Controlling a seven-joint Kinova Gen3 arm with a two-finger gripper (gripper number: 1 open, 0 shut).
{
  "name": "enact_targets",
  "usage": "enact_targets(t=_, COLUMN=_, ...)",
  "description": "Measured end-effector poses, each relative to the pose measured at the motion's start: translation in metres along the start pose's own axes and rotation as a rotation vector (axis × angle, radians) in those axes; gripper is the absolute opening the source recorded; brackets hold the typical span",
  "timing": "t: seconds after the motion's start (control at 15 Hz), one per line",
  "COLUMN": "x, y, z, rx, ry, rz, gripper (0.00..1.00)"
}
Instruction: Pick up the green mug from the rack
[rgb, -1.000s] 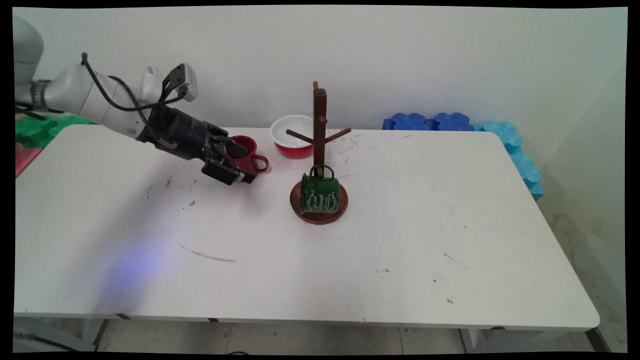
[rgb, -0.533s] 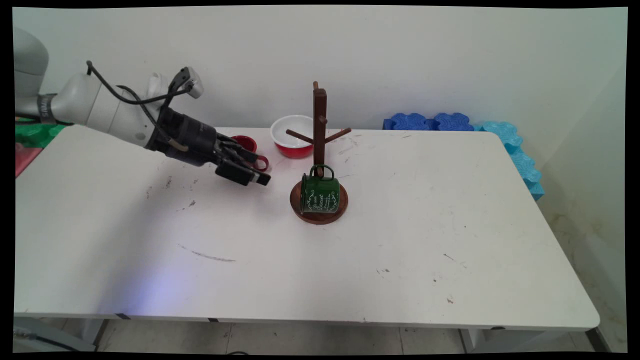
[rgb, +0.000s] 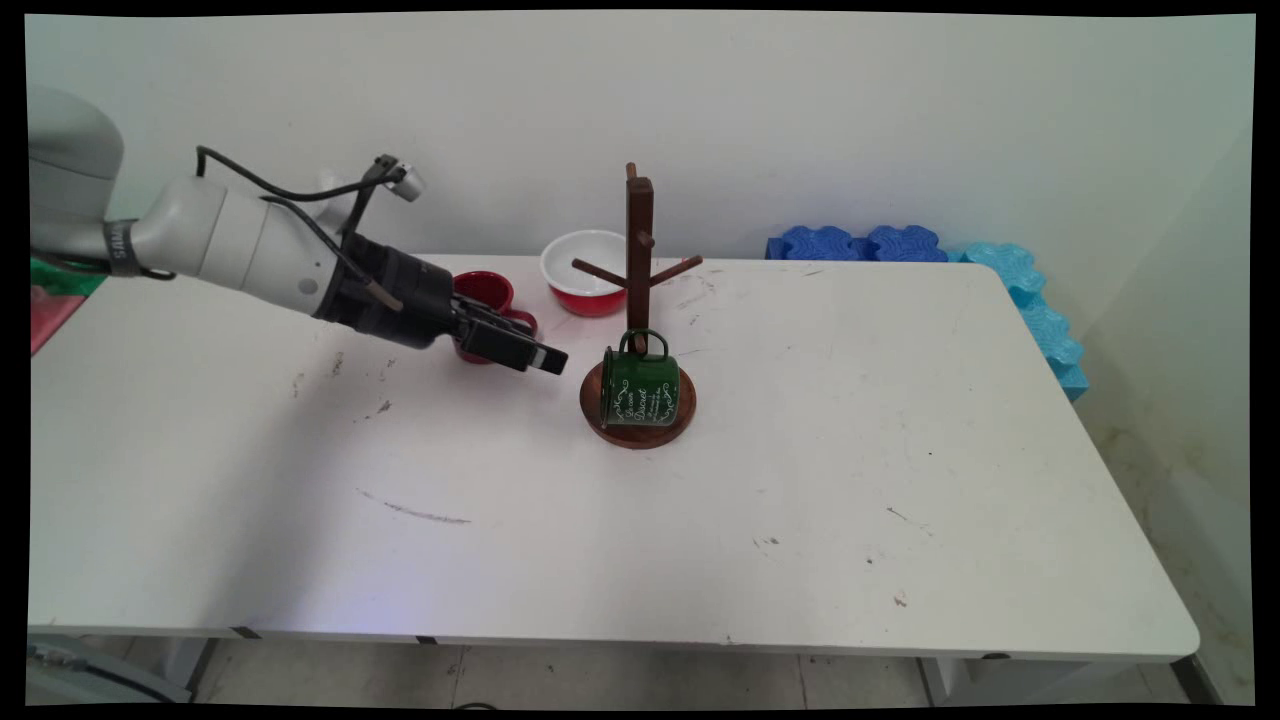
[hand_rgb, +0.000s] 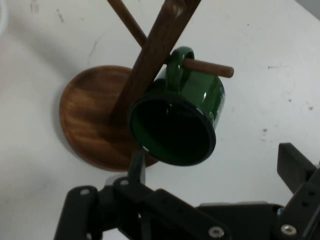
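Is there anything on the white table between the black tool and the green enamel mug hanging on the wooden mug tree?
Nothing visible. The open tool points at the green enamel mug across bare white table; the red mug sits behind the tool, off that line.

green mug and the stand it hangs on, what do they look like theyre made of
The green mug looks like enamelled metal: thin wall, glossy green coat, dark rolled rim, white printed lettering in the main view. Painted ceramic can't be ruled out. The stand looks like dark stained wood: visible grain on its round base, with a square post and round pegs, one of them through the mug's handle.
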Motion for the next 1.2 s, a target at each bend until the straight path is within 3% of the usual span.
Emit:
enact_targets(t=0.4, x=-0.007, y=0.002, z=0.018, rx=-0.02, ry=-0.013, rz=-0.075, gripper=1.0)
enact_targets(t=1.2, x=-0.003, y=-0.002, z=0.057, rx=-0.065, ry=-0.034, rz=-0.129, gripper=1.0)
